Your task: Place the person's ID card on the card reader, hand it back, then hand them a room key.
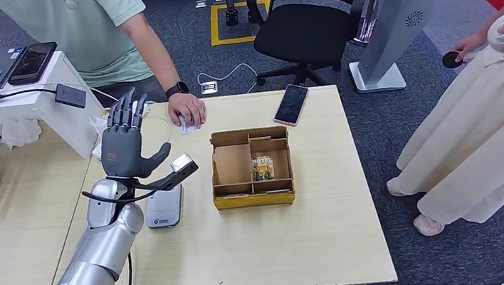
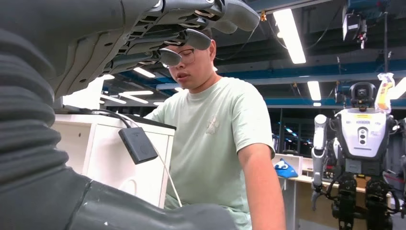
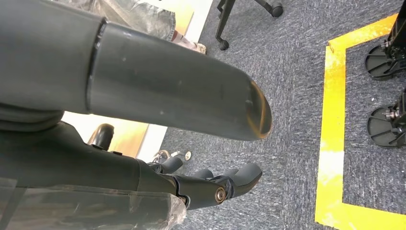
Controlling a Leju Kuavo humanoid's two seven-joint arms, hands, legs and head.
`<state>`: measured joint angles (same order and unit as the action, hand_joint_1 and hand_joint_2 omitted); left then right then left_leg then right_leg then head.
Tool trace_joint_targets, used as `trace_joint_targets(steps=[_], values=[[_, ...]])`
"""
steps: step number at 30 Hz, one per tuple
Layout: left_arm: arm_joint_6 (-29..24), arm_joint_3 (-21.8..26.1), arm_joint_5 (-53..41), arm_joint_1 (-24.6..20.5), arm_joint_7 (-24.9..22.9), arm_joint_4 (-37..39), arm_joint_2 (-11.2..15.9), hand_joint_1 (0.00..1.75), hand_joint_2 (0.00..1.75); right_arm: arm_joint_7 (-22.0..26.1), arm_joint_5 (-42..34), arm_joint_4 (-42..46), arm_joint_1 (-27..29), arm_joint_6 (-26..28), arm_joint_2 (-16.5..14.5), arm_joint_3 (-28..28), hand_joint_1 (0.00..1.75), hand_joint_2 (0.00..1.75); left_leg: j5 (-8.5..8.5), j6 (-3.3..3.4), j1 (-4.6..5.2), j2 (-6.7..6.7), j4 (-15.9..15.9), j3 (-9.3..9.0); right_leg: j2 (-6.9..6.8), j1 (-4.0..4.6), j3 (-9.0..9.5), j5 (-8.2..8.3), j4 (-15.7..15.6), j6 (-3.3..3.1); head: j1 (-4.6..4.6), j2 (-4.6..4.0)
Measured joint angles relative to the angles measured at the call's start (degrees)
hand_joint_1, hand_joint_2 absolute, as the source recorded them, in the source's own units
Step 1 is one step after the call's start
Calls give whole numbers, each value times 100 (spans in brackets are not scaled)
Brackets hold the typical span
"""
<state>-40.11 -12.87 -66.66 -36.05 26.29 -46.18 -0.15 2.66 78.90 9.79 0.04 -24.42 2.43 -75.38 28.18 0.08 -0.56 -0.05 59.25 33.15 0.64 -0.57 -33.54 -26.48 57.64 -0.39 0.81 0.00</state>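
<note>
My left hand (image 1: 126, 144) is raised over the desk (image 1: 261, 249), fingers spread, holding nothing. ID card (image 1: 188, 127) lies under the person's hand (image 1: 188, 110), just beyond. I judge: reach forward slowly, palm up, and wait for release. Right hand (image 3: 215, 184) hangs, curled, empty.
</note>
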Motion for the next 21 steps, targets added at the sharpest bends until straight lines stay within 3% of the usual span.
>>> trace_joint_targets(steps=[3, 21], values=[[0, 0, 89, 2, 49, 3, 6, 0, 175, 1, 1, 0, 0, -3, 1, -2, 0, 0, 0, 0, 0, 0, 0, 0, 0, 0, 0, 0, 0, 0, 0, 0], [14, -340, 414, -106, -22, 243, 109, 0, 175, 25, 1, 0, 2, -48, 13, -4, 0, 0, 0, 0, 0, 1, 0, -1, 1, 0, 0, 0, 0, 0, 0, 0]])
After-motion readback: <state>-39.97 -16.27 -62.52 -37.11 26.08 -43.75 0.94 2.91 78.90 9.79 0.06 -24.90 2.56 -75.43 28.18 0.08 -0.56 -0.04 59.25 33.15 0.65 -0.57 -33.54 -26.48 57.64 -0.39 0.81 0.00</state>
